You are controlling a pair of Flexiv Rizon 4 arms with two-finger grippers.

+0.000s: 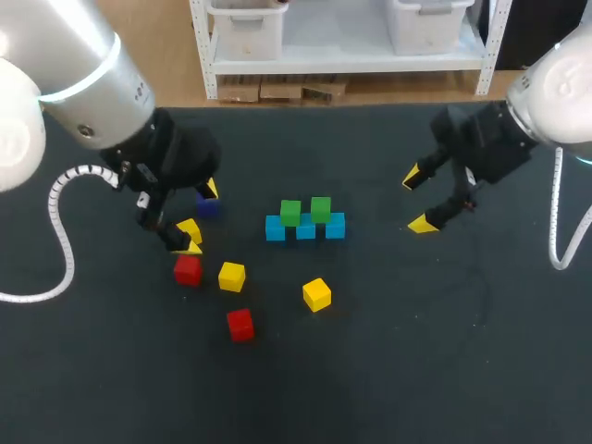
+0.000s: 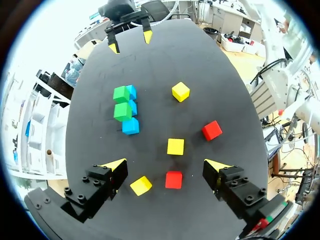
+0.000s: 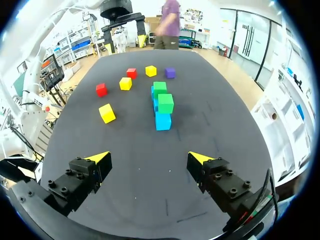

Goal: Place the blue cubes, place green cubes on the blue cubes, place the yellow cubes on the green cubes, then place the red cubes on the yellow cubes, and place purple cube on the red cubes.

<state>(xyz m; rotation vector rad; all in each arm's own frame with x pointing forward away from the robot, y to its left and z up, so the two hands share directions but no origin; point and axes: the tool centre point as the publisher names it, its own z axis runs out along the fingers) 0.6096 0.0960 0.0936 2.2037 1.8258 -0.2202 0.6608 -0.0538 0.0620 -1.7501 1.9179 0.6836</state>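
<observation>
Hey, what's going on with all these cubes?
Two robot arms are stacking cubes. Three blue cubes sit in a row mid-table with two green cubes on top. The left gripper is open, a loose yellow cube below its fingers. The right gripper is open and empty beside the stack. Two more yellow cubes, two red cubes and a purple cube lie loose.

Left arm [image 1: 79, 65] and right arm [image 1: 555, 88] raised above the table, left fingers [image 1: 211, 189] and right fingers [image 1: 413, 176] wide apart (yellow tips downward)
</observation>
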